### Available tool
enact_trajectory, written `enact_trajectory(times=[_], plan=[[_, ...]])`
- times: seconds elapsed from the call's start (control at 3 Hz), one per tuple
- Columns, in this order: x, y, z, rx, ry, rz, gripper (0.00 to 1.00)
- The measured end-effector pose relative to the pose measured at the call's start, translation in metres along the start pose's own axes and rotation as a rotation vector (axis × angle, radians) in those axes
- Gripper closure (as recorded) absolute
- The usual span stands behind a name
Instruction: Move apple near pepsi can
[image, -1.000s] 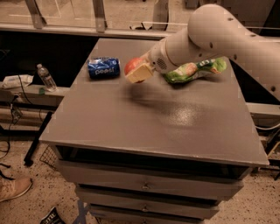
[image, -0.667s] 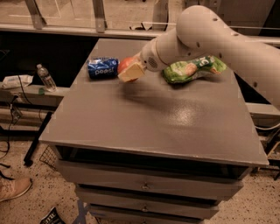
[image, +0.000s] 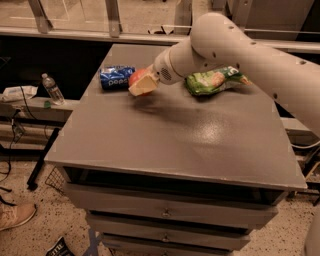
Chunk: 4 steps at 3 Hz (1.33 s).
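- Standing beyond the left edge of the bench (image: 175, 142), a clear water bottle (image: 51, 89) rests on a low ledge, unmoved over the past second and no part of the job.
- Lying on its side at the far left of the bench, the pepsi can (image: 116, 78) is where it was a second ago, label toward the camera.
- Closing in from the right, the apple (image: 136, 76) has travelled leftward over the past second and now sits just beside the can's right end. A narrow gap appears to remain, though contact cannot be ruled out from this angle.
- Clamped around the apple, the tool (image: 141, 83) shows one tan finger (image: 145, 87) across the fruit's near side. A soft shadow on the bench below suggests the load is carried slightly above the surface rather than resting on it.
- Left behind on the far right, the green snack bag (image: 215, 81) has not stirred, and the space between it and the apple has widened as the fruit went left.
- Reaching in from the right edge, the white arm (image: 235, 45) has swung its wrist further left than a second ago.
- Judged from this, the carry is nearly finished: the apple already looks near enough to the can, so what remains is probably setting it down and letting go without nudging the can, which could roll.
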<state>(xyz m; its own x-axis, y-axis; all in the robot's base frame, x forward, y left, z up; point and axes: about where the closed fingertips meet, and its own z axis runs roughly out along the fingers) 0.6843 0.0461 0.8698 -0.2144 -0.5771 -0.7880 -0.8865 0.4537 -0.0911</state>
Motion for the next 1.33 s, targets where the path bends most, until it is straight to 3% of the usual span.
enact_trajectory(times=[0.33, 0.67, 1.33], plan=[[0.0035, -0.0004, 0.0072, -0.001, 0.0, 0.025, 1.0], [0.003, 0.0011, 0.0087, -0.004, 0.001, 0.024, 0.82], [0.0023, 0.004, 0.0121, -0.011, 0.002, 0.022, 0.35]])
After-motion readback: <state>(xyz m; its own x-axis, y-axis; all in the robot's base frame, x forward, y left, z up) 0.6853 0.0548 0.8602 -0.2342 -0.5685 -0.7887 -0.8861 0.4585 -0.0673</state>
